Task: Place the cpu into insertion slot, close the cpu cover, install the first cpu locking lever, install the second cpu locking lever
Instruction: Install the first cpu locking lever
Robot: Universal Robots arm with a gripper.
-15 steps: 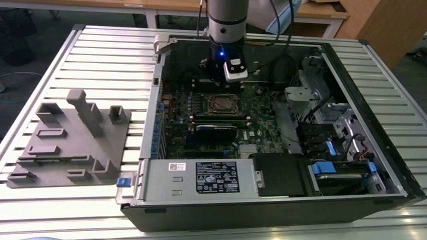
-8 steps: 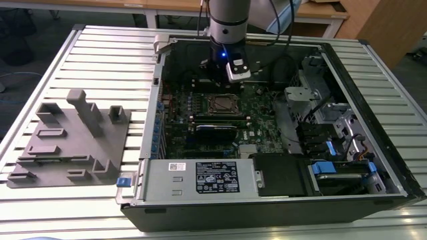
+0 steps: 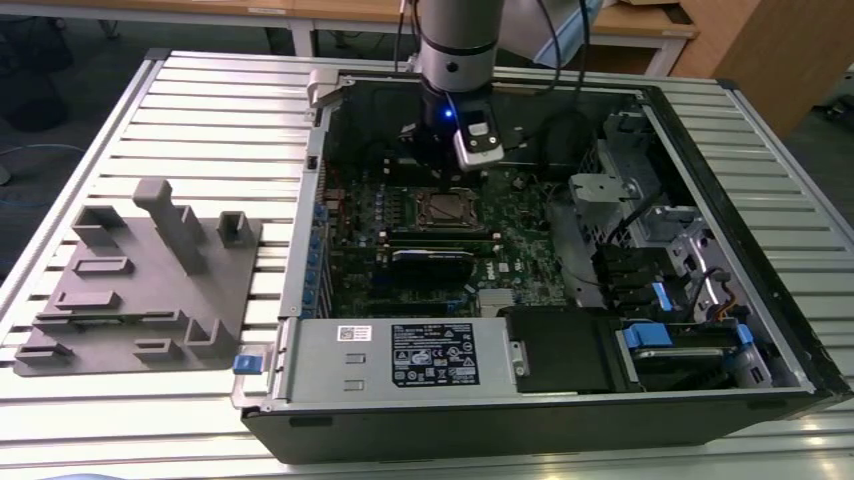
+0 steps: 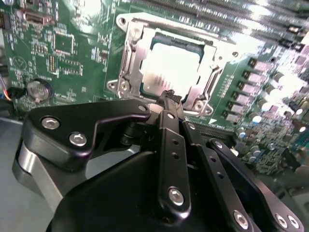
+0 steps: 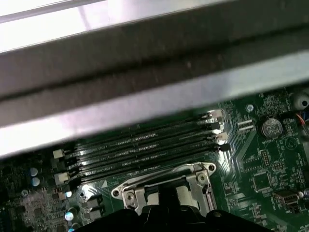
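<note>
you see the cpu (image 4: 171, 65) with a glossy metal top, the cpu cover (image 4: 130, 58) shiny silver metal, the gripper (image 4: 169, 96) matt black.

Silver-grey arm (image 3: 454, 40), black gripper (image 4: 169, 96) linkages with silver screws

open room above insertion slot (image 3: 446, 209), memory slots (image 5: 145, 152) beside, case wall (image 3: 318, 180) seemingly close

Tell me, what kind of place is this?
Probably a robotics lab or test workshop: an opened black desktop computer case lies on a slatted metal workbench, beside a grey moulded parts fixture, with wooden desks behind.
</note>
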